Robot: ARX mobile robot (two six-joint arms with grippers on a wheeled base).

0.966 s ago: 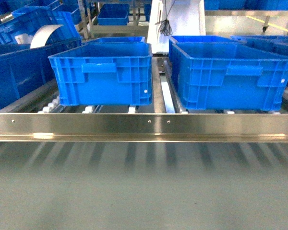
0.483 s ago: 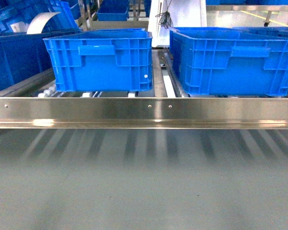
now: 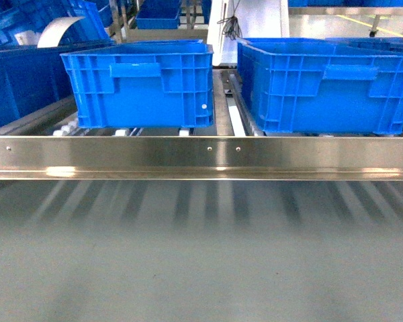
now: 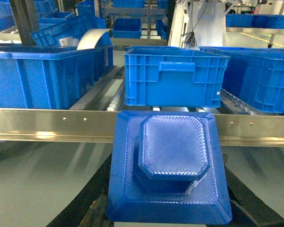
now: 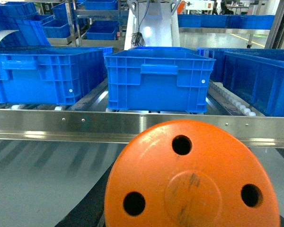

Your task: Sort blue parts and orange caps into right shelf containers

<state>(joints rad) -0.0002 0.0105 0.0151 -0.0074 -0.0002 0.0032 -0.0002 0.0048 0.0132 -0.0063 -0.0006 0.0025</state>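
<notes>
In the left wrist view a square, stepped blue part [image 4: 169,165] sits between the black fingers [image 4: 92,203] of my left gripper [image 4: 173,205], which is shut on it. My right gripper [image 5: 187,218] is shut on a round orange cap [image 5: 191,184] with three holes. That cap hides most of the jaws. Two blue shelf containers [image 3: 138,84] [image 3: 322,84] stand side by side on the steel shelf [image 3: 201,155], beyond its front rail. Each wrist view faces one container [image 4: 173,78] [image 5: 158,78]. Neither gripper shows in the head view.
More blue crates [image 3: 20,80] stand at the left, one holding a curved white sheet [image 3: 57,30]. A white column [image 3: 248,27] rises behind the gap between the two containers. White rollers [image 3: 67,131] line the shelf. A grey surface [image 3: 201,255] lies before the rail.
A second ago the containers and rail sat lower in the head view; they have risen in frame. Over the last half second nothing has moved.
</notes>
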